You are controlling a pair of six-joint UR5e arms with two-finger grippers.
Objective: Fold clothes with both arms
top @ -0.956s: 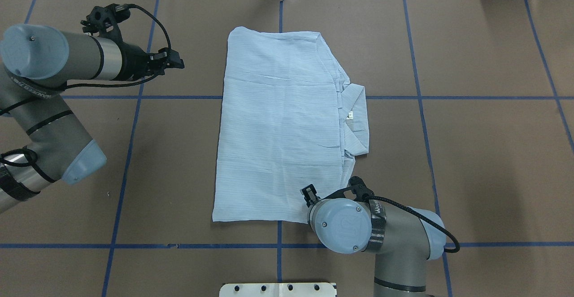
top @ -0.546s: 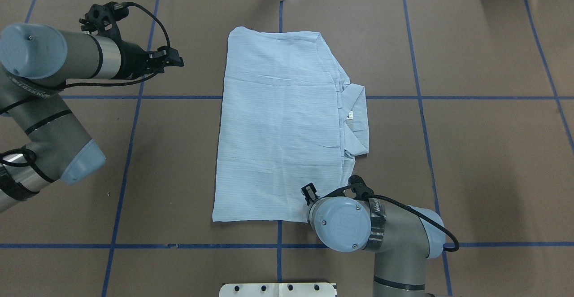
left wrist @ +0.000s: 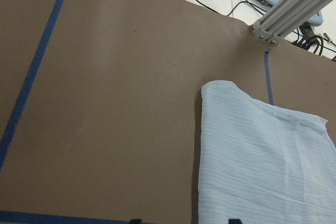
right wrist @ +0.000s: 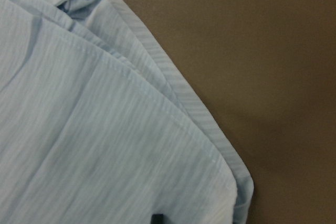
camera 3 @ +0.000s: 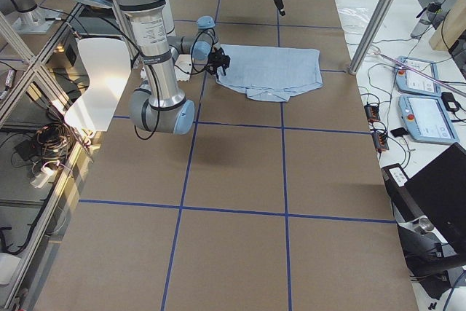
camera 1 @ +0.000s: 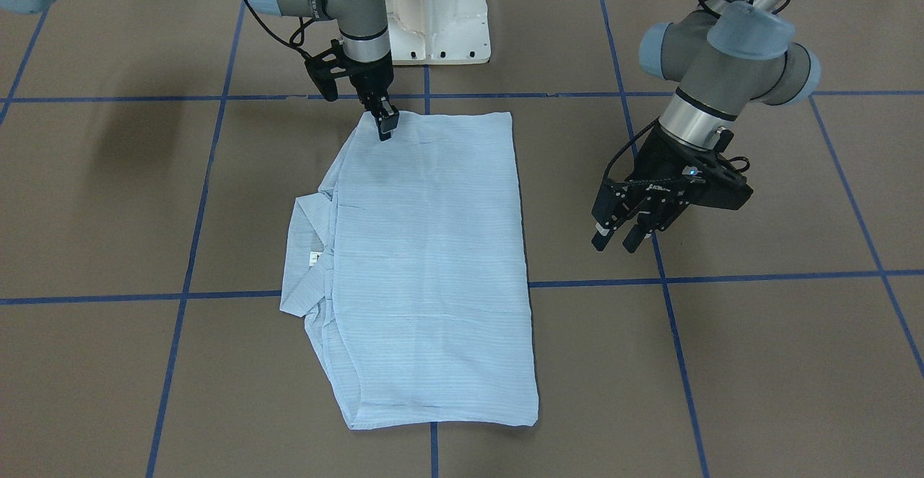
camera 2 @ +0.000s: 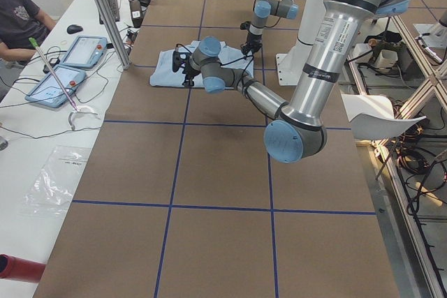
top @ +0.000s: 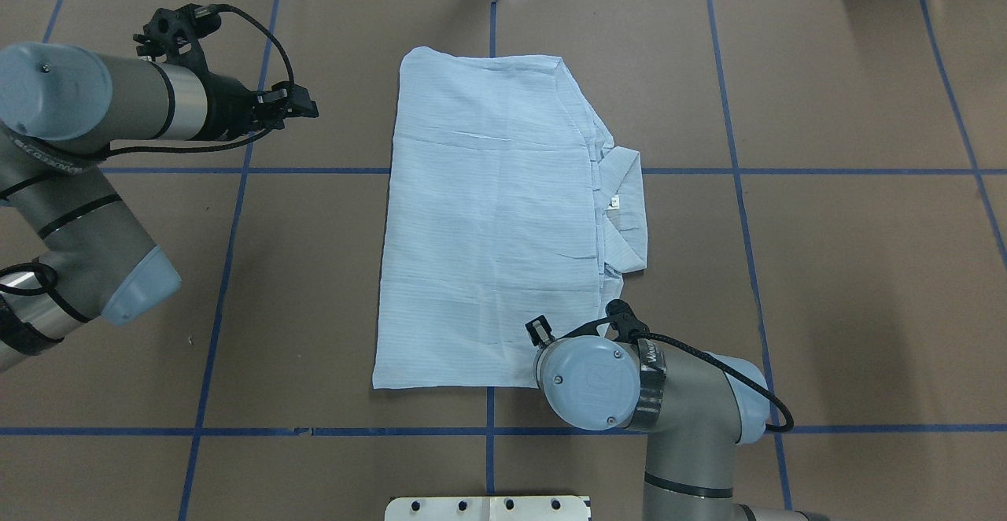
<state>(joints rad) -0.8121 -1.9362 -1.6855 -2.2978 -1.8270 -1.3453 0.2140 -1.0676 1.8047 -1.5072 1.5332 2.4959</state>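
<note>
Brown blue-taped table (top: 826,269) under folded shirt (top: 488,230)

One table (top: 826,269) carries one shirt (top: 488,222), which shows one collar (top: 625,218) and one small white neck label (top: 614,202). There are two arms, the left arm (top: 86,104) and the right arm (top: 684,411), and each ends in one gripper: the left gripper (camera 1: 615,242) and the right gripper (camera 1: 385,130), two in all. There is one white pedestal base (camera 1: 440,16). At the side bench there are one person (camera 2: 17,22) and two tablet-like screens (camera 2: 82,51).
</note>
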